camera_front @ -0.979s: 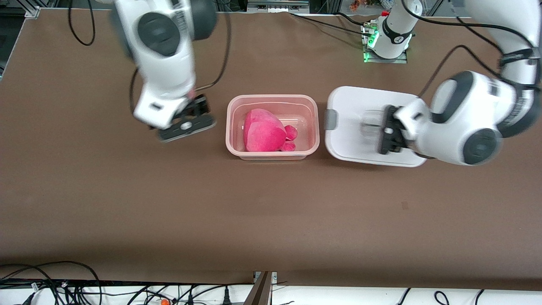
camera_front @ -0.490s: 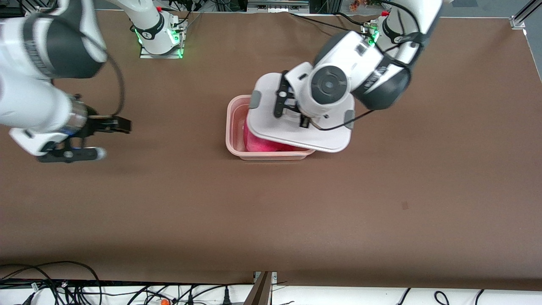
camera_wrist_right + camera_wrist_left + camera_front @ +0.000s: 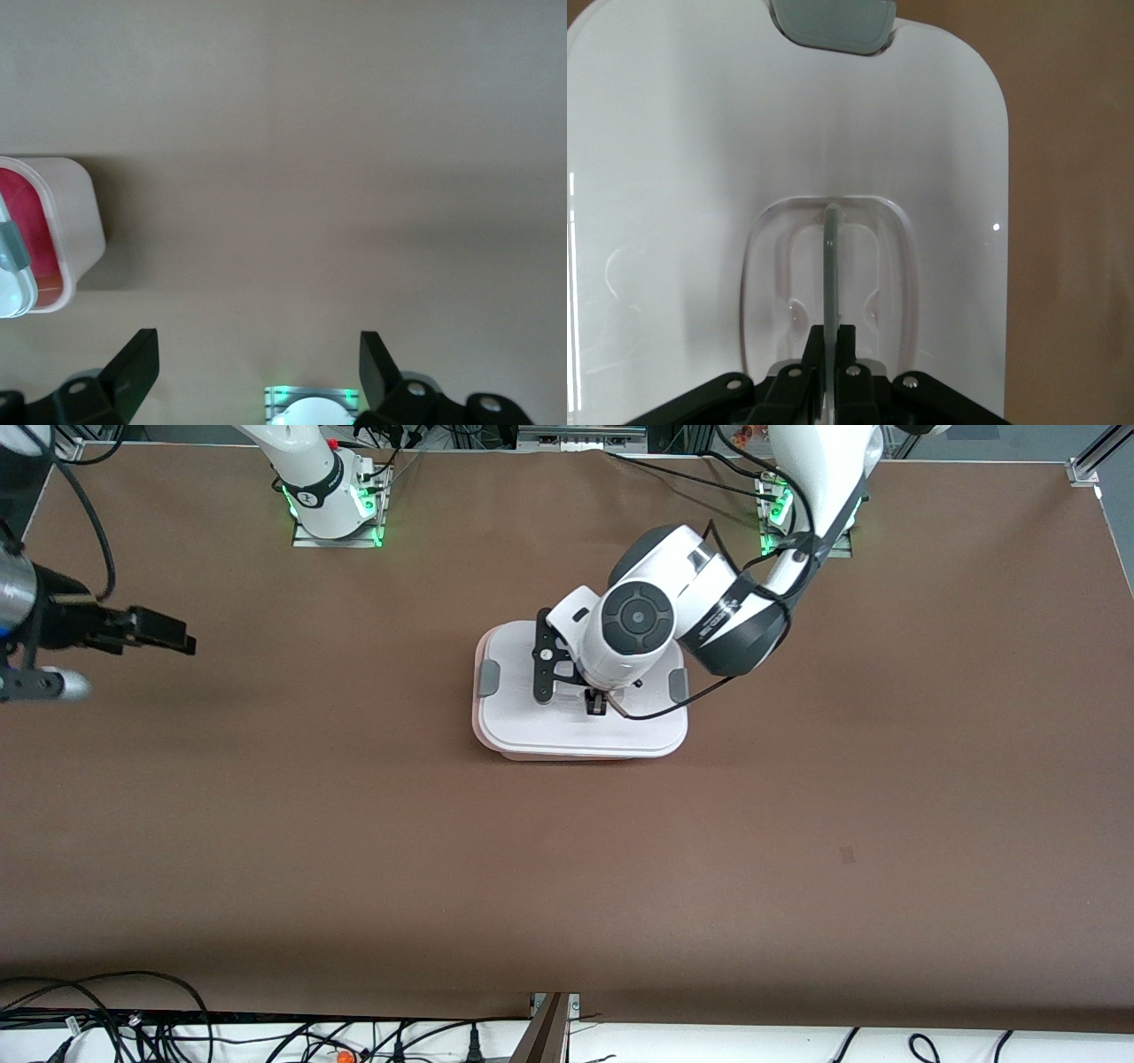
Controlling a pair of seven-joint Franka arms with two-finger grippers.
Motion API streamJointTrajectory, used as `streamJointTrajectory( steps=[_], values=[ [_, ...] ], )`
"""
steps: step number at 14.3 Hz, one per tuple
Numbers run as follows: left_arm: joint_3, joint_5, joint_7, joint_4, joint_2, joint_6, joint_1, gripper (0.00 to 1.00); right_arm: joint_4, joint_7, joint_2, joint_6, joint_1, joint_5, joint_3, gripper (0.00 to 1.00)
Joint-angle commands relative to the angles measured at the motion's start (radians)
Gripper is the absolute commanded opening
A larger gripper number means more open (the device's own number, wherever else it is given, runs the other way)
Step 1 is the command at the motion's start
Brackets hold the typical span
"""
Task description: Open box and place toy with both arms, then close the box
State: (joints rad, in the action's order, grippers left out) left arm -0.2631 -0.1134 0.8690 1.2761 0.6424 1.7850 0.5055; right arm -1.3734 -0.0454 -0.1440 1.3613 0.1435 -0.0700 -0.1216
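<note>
Box (image 3: 580, 755): translucent pinkish tub near the middle of the desk (image 3: 567, 850), now almost wholly covered from above; only a thin pink edge shows under the lid on the side nearer the front camera. In the right wrist view one rounded end of the tub (image 3: 66, 230) is visible with pink showing inside its rim.

Lid (image 3: 549, 731): white, rounded rectangle, held just above the tub and roughly squared up with it. Half a second ago it hung tilted and offset toward the left arm's end, leaving part of the tub open; a second ago it was held in the air beside the tub. One grey clip (image 3: 488, 678) sits at each short end, the other (image 3: 678, 685) toward the left arm's end.

Toy: pink shows through the gap between rim and lid in the right wrist view; hidden under the lid in the front view, where it was partly exposed half a second ago.

Left gripper (image 3: 830, 354): over the lid centre, closed on the clear upright handle (image 3: 829, 266) in the recess, fingers pinched together on its thin blade.

Right gripper (image 3: 257, 363): fingers spread wide, holding nothing, over bare desk at the right arm's end. It has drawn further from the box than in either earlier frame.
</note>
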Motion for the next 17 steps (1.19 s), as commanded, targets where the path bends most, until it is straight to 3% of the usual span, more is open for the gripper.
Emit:
streamJointTrajectory(
  steps=[1, 6, 17],
  values=[
    [0.015, 0.03, -0.028, -0.04, 0.017, -0.004, 0.039, 0.0, -0.105, 0.015, 0.154, 0.041, -0.048, 0.019, 0.033, 1.0],
    [0.016, 0.046, -0.033, -0.029, 0.037, -0.003, 0.054, 0.0, -0.167, 0.024, 0.181, 0.03, -0.05, 0.056, 0.037, 1.0],
    [0.018, 0.044, -0.084, -0.024, 0.059, 0.037, 0.054, 0.0, -0.127, 0.021, 0.141, 0.033, -0.042, 0.064, 0.048, 1.0]
  ],
)
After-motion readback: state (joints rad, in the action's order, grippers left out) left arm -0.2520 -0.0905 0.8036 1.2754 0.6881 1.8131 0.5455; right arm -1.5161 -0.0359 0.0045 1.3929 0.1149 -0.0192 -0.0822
